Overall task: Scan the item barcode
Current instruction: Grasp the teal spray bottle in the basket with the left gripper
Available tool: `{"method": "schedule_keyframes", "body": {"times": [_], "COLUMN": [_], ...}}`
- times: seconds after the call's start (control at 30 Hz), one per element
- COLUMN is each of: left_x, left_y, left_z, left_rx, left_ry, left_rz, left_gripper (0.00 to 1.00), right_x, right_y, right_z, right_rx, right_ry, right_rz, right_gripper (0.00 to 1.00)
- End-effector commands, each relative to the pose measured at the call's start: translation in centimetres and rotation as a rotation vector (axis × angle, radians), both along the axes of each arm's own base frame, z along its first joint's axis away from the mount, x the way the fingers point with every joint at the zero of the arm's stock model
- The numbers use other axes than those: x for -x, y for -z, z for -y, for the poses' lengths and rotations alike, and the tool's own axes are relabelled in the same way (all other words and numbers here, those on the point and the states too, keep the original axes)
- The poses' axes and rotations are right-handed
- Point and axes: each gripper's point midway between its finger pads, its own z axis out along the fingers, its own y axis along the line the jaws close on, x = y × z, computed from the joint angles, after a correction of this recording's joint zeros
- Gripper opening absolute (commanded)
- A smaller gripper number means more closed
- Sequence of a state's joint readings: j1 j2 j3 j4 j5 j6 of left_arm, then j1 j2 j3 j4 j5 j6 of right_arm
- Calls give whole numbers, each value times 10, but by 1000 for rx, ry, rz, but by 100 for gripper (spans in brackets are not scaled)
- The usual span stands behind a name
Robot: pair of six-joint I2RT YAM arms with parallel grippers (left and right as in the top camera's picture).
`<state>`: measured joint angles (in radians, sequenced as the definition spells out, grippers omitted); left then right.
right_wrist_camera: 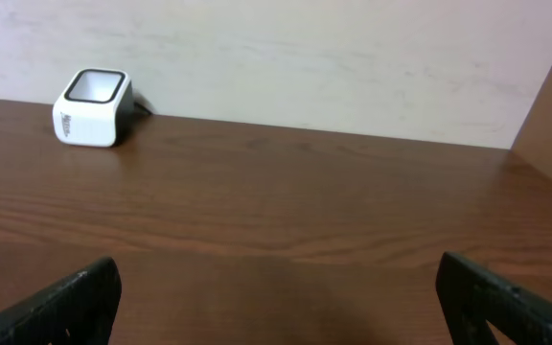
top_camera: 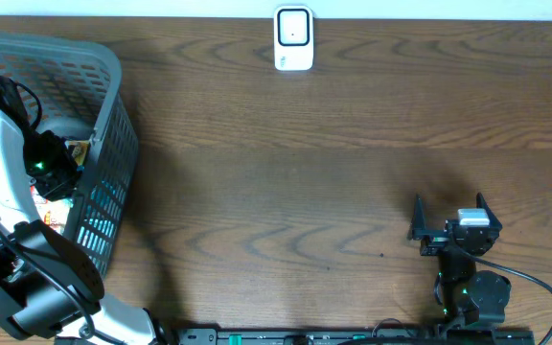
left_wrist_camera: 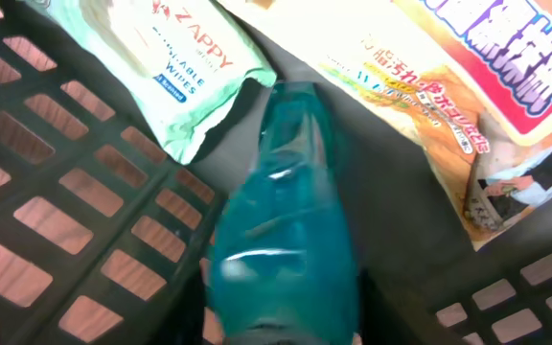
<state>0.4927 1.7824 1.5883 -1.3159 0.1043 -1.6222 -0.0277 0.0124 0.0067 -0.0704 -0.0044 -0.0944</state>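
1. Wooden table (top_camera: 305,192); grey basket (top_camera: 113,163) upper left of overhead view, scanner (top_camera: 293,38) top centre.
2. Teal bottle (left_wrist_camera: 286,211) stands between left gripper's jaws, centre of left wrist view, beside a wipes pack (left_wrist_camera: 171,67).
3. Left gripper (top_camera: 54,165) in basket around it; jaws half open, whether closing cannot tell. Right gripper (right_wrist_camera: 276,297) gapes empty.
4. Judged: glossy, stiff, light, slippery; grip across the wide body.
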Motion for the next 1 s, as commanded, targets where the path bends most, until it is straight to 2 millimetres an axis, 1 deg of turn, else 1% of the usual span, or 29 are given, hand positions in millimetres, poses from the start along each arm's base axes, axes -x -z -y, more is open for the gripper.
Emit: {"method": "schedule_keyframes", "body": {"times": [0.0, 0.03, 0.17, 0.33, 0.47, 0.53, 0.73, 0.9, 0.93, 0.97], "left_x": [6, 6, 6, 9, 13, 16, 24, 30, 31, 32], "left_y": [7, 7, 7, 7, 8, 8, 16, 32, 35, 36], "left_z": [1, 1, 1, -4, -8, -10, -5, -2, -1, 0], "left_rx": [2, 2, 4, -22, -56, -66, -45, -30, -26, -20], "left_ry": [99, 116, 165, 222, 302, 316, 321, 322, 322, 322], "left_rz": [-36, -34, -33, -50, -80, -99, -133, -152, -153, -156], "left_gripper": [41, 37, 29, 28, 64, 79, 80, 80, 78, 72], "right_x": [0, 0, 0, 0, 0, 0, 0, 0, 0, 0], "right_y": [0, 0, 0, 0, 0, 0, 0, 0, 0, 0], "right_z": [1, 1, 1, 1, 1, 1, 1, 1, 1, 1], "right_rx": [-11, -11, -11, -11, -11, -11, -11, -11, -11, -11], "right_ry": [5, 5, 5, 5, 5, 5, 5, 5, 5, 5], "right_rz": [1, 1, 1, 1, 1, 1, 1, 1, 1, 1], "right_gripper": [99, 99, 99, 99, 99, 99, 99, 99, 99, 99]}}
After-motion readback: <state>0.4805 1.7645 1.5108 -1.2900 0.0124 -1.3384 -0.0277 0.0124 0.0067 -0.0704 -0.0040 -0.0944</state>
